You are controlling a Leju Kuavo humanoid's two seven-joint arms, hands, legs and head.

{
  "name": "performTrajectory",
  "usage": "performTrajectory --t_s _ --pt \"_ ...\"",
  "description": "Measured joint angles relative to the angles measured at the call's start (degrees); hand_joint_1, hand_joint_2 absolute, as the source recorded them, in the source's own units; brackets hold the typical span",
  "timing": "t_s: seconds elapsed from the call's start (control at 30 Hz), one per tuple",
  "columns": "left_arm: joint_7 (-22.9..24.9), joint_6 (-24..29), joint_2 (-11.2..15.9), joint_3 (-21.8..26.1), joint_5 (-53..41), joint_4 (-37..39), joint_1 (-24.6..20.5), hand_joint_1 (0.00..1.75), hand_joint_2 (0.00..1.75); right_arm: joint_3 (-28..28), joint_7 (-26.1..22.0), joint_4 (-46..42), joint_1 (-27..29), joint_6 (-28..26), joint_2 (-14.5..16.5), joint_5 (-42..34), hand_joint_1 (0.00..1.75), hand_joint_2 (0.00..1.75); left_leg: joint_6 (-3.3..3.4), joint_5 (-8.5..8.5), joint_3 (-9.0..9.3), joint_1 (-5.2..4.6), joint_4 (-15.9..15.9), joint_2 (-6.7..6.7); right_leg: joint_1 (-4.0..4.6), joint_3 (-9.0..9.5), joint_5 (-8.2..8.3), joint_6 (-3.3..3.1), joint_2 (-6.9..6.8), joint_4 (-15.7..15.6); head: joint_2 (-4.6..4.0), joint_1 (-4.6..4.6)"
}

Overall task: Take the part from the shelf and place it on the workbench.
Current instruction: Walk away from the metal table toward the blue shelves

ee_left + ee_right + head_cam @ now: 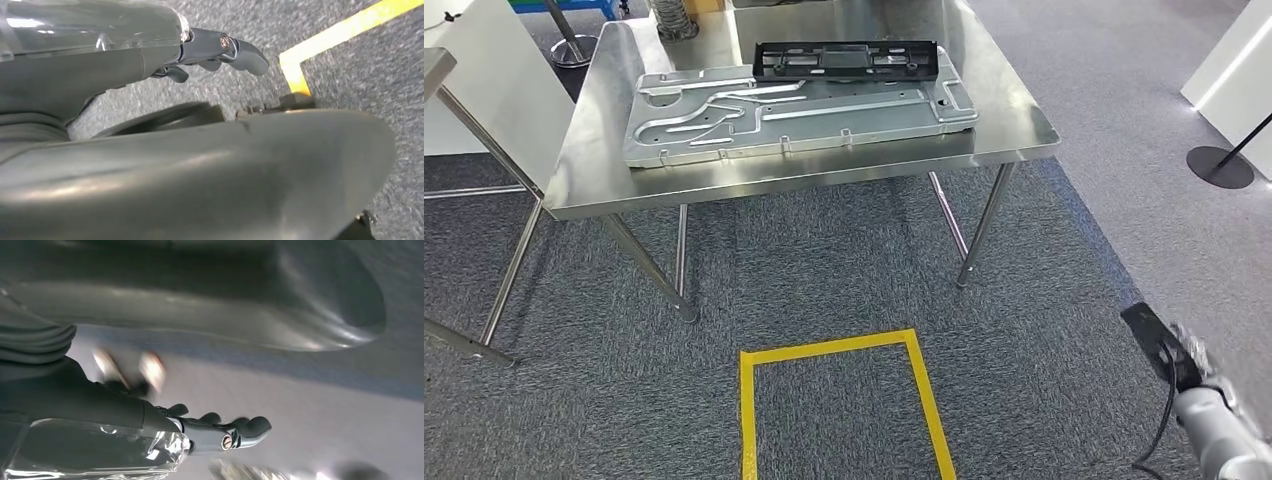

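The black plastic frame (846,59) lies flat on the steel surface (584,150), well ahead of both hands, its long axis running side to side; its near edge rests on a large stamped metal panel (794,112). It is a slim open rectangle with cut-outs. The left hand (220,50) hangs over carpet beside yellow floor tape (844,347), fingers loosely apart, holding nothing. The right hand (225,432) likewise hangs empty, fingers spread.

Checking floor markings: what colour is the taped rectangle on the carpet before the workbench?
Yellow; the taped rectangle shows best in the head view.
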Motion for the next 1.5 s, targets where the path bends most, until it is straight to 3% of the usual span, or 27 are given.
performTrajectory --t_s 0.1,0.17,0.23,0.27,0.3,0.33,0.4,0.47,0.5,0.6,0.67,0.73,0.77,0.8,0.83,0.87,0.93,1.0,1.1,1.13,1.2,1.27,1.3,1.33,1.4,1.47,1.5 --pt "0.6 -0.2 0.0 0.0 -0.7 0.0 -0.1 0.00 0.00 -5.0 1.4 0.8 7.3 0.5 5.0 -3.2 0.00 0.00 0.74 1.39 0.45 0.08 -2.3 0.08 -0.13 0.38 0.91 0.89 0.26 -1.1 0.00 0.01" --pt "0.9 -0.5 0.0 -0.1 -1.2 0.0 -0.2 0.00 0.00 -8.2 1.9 1.7 11.4 0.7 8.7 -5.6 0.00 0.00 1.28 3.34 0.13 0.30 -3.7 0.18 -0.20 -0.44 -2.24 1.17 0.82 1.0 0.00 0.03" --pt "1.2 -0.6 0.1 -0.2 -1.7 0.0 -0.3 0.00 0.00 -11.1 2.3 2.6 14.4 1.0 12.5 -7.7 0.00 0.00 1.36 4.58 -1.10 0.26 -3.9 0.33 -0.30 -2.48 -7.91 1.36 1.31 7.7 0.00 0.05" --pt "1.4 -0.7 0.1 -0.2 -1.9 0.0 -0.3 0.00 0.00 -12.4 2.5 3.1 15.7 1.2 14.4 -8.9 0.00 0.00 1.24 5.02 -1.91 0.27 -3.7 0.44 -0.35 -3.32 -9.69 1.54 1.40 11.4 0.00 0.05" --pt "1.5 -0.7 0.2 -0.3 -2.2 0.0 -0.3 0.00 0.00 -13.9 2.6 3.5 16.7 1.5 16.4 -10.3 0.00 0.00 1.09 5.40 -2.75 0.28 -3.4 0.58 -0.48 -3.53 -10.20 1.75 1.42 13.9 0.00 0.04" --pt "1.5 -0.8 0.2 -0.3 -2.5 0.0 -0.3 0.00 0.00 -15.2 2.8 3.8 17.6 1.8 18.3 -11.4 0.00 0.00 0.89 5.71 -3.63 0.34 -2.9 0.75 -0.66 -2.76 -9.49 1.96 1.41 14.4 0.00 0.05" --pt "1.6 -1.0 0.3 -0.6 -3.0 0.0 -0.5 0.00 0.00 -17.6 3.1 4.3 18.7 2.7 21.6 -12.9 0.00 0.00 0.32 6.06 -5.41 0.53 -1.5 1.07 -1.24 1.89 -7.01 2.44 1.31 9.5 0.00 0.04" --pt "1.6 -1.2 0.5 -0.9 -3.3 0.0 -0.9 0.00 0.00 -18.9 3.1 4.6 19.0 3.6 24.5 -13.0 0.00 0.00 -0.48 6.03 -6.98 0.52 0.3 1.28 -1.37 6.82 -7.04 2.40 1.43 2.6 0.00 0.02" --pt "1.6 -1.3 0.7 -1.2 -3.7 -0.1 -1.1 0.00 0.00 -19.3 2.9 4.7 19.1 4.2 25.8 -12.8 0.00 0.00 -0.91 5.97 -7.43 0.44 1.0 1.35 -1.31 8.00 -7.70 1.96 1.60 0.8 0.00 -0.02" --pt "1.5 -2.2 0.9 -2.6 -6.1 -0.1 -1.4 0.00 0.00 -19.7 2.0 5.1 19.3 4.9 29.1 -10.7 0.00 0.00 -2.11 6.30 -8.05 0.71 1.7 1.38 -0.96 7.39 -7.73 -0.06 1.86 0.4 0.00 -0.13" --pt "1.5 -2.7 1.0 -3.8 -7.3 -0.1 -1.4 0.00 0.00 -19.7 1.8 5.2 19.2 4.8 30.5 -9.4 0.00 0.00 -2.78 3.59 -9.14 1.00 4.0 1.22 -0.95 6.34 -6.59 -0.97 1.68 0.3 0.00 -0.15" --pt "1.5 -2.9 1.1 -4.5 -7.6 -0.1 -1.4 0.00 0.00 -19.7 1.8 5.3 19.2 4.5 31.4 -8.6 0.00 0.00 -3.22 -2.08 -11.11 1.13 10.3 1.10 -0.84 4.96 -5.43 -1.38 1.62 0.3 0.00 -0.17" --pt "1.5 -3.0 1.1 -4.8 -7.7 -0.1 -1.4 0.00 0.00 -19.7 1.8 5.3 19.2 4.4 31.6 -8.4 0.00 0.00 -3.33 -4.22 -11.91 1.15 13.9 1.09 -0.72 4.21 -4.89 -1.43 1.61 0.3 0.00 -0.18" --pt "1.5 -3.1 1.1 -5.1 -7.7 -0.1 -1.4 0.00 0.00 -19.7 1.8 5.3 19.2 4.3 31.9 -8.3 0.00 0.00 -3.32 -5.19 -12.06 1.16 16.4 1.08 -0.58 3.50 -4.37 -1.45 1.60 0.3 0.00 -0.18" --pt "1.5 -3.1 1.1 -5.4 -7.7 -0.1 -1.4 0.00 0.00 -19.7 1.8 5.4 19.3 4.3 32.0 -8.2 0.00 0.44 -3.19 -4.98 -11.25 1.17 17.1 1.07 -0.44 2.86 -3.88 -1.45 1.60 0.4 0.00 -0.17" --pt "1.5 -3.1 1.1 -5.6 -7.8 -0.1 -1.4 0.00 0.00 -19.7 1.8 5.4 19.3 4.3 32.1 -8.2 0.00 0.87 -2.94 -3.79 -9.33 1.15 15.5 1.05 -0.30 2.34 -3.44 -1.42 1.63 0.4 0.00 -0.17" --pt "1.5 -3.1 1.2 -5.9 -7.8 -0.1 -1.6 0.00 0.00 -19.7 1.9 5.4 19.3 4.2 32.4 -7.9 0.00 1.75 -2.01 -1.47 -3.11 0.93 7.2 0.94 -0.09 1.62 -2.66 -1.24 1.75 0.4 0.00 -0.18" --pt "1.5 -3.1 1.4 -6.0 -7.9 -0.1 -2.0 0.00 0.00 -19.6 2.5 5.4 19.2 3.5 32.6 -7.1 0.00 1.75 -1.20 -1.09 1.32 0.50 0.2 0.88 -0.02 1.26 -1.95 -0.70 1.78 0.3 0.00 -0.17" --pt "1.6 -3.2 1.4 -6.5 -8.5 -0.1 -2.2 0.00 0.00 -19.4 3.3 5.5 19.4 2.4 32.9 -6.2 0.00 1.75 -0.27 -0.64 1.63 0.21 -1.9 0.95 -0.16 1.25 -0.98 0.48 1.64 -0.1 0.00 -0.16" --pt "1.7 -3.3 1.4 -6.8 -8.8 -0.1 -2.2 0.00 0.00 -19.4 3.3 5.5 19.5 2.2 32.9 -6.1 0.00 1.75 0.12 -0.06 1.47 0.31 -2.3 1.02 -0.19 1.01 -1.41 0.74 1.64 0.3 0.00 -0.16" --pt "1.8 -3.4 1.4 -7.3 -9.2 -0.1 -2.3 0.00 0.00 -19.3 3.4 5.6 19.7 2.2 33.0 -5.9 0.00 1.75 0.75 1.18 0.88 0.51 -2.9 1.21 -0.15 -0.72 -4.72 0.99 1.68 4.5 0.00 -0.15" --pt "1.9 -3.6 1.3 -7.5 -9.2 -0.1 -2.4 0.00 0.00 -19.1 3.5 5.7 19.9 2.3 33.0 -5.5 0.00 1.75 1.05 1.82 -0.04 0.30 -2.8 1.39 -0.16 -3.53 -9.33 1.15 1.71 12.1 0.00 -0.15" --pt "2.0 -3.6 1.3 -7.6 -9.2 -0.1 -2.4 0.00 0.00 -19.0 3.6 5.7 20.1 2.3 33.1 -5.2 0.00 1.75 1.07 2.01 -0.49 0.22 -2.5 1.45 -0.18 -4.30 -10.56 1.25 1.70 15.0 0.00 -0.15" --pt "2.1 -3.6 1.3 -7.6 -9.2 -0.1 -2.3 0.00 0.00 -18.9 3.7 5.8 20.2 2.4 33.1 -5.1 0.00 1.75 1.06 2.13 -0.91 0.18 -2.2 1.48 -0.22 -4.02 -10.66 1.32 1.68 15.8 0.00 -0.15" --pt "2.2 -3.6 1.3 -7.7 -9.2 -0.1 -2.4 0.00 0.00 -18.7 3.8 5.8 20.4 2.3 33.1 -4.9 0.00 1.75 0.87 2.11 -1.54 0.17 -1.3 1.48 -0.27 -0.18 -8.22 1.30 1.61 10.7 0.00 -0.14" --pt "2.3 -3.6 1.3 -7.9 -9.1 -0.1 -2.4 0.00 0.00 -18.6 3.8 5.8 20.4 2.2 33.1 -4.6 0.00 1.75 0.40 1.78 -2.14 0.03 -0.2 1.47 -0.18 4.21 -6.26 0.79 1.51 3.2 0.00 -0.15" --pt "2.3 -3.6 1.3 -7.9 -9.1 -0.1 -2.4 0.00 0.00 -18.5 3.8 5.8 20.4 2.1 33.1 -4.4 0.00 1.75 0.12 1.63 -2.42 -0.07 0.3 1.47 -0.09 5.26 -5.92 0.44 1.49 1.2 0.00 -0.15"
